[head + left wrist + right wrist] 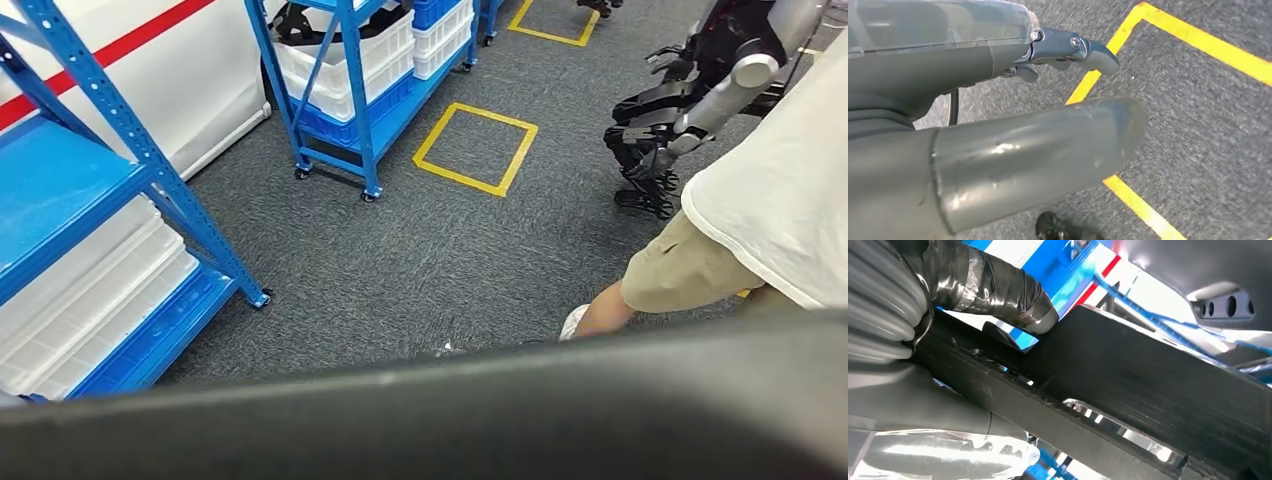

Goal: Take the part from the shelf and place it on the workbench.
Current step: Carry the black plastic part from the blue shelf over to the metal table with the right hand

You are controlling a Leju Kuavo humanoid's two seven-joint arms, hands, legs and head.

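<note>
As I look down from my head, a dark blurred band (480,420) crosses the bottom of the picture, close to the camera; I cannot tell what it is. Beyond it lies grey carpet (420,260) with a yellow taped square (476,148). A blue shelf (90,200) stands at the left with white trays (90,300) stacked on its low level, and a second blue shelf (350,90) farther back carries white bins (360,60). At the right a person in a white shirt (780,190) and tan shorts (690,270) stands beside another robot (690,100), whose dark hand hangs near the floor.

From my left wrist, my left hand (998,125) hangs above the carpet and a yellow tape line (1158,30). The thick grey thumb (1038,150) and a darker finger (1073,50) are spread apart with nothing between them.

From my right wrist, my right hand (923,340) grips the part (1148,390), a long black bar with a long slot through it. A taped finger (998,290) wraps over one side and the thumb (923,395) presses the other. Blue shelf framing (1083,270) shows blurred behind the part.
</note>
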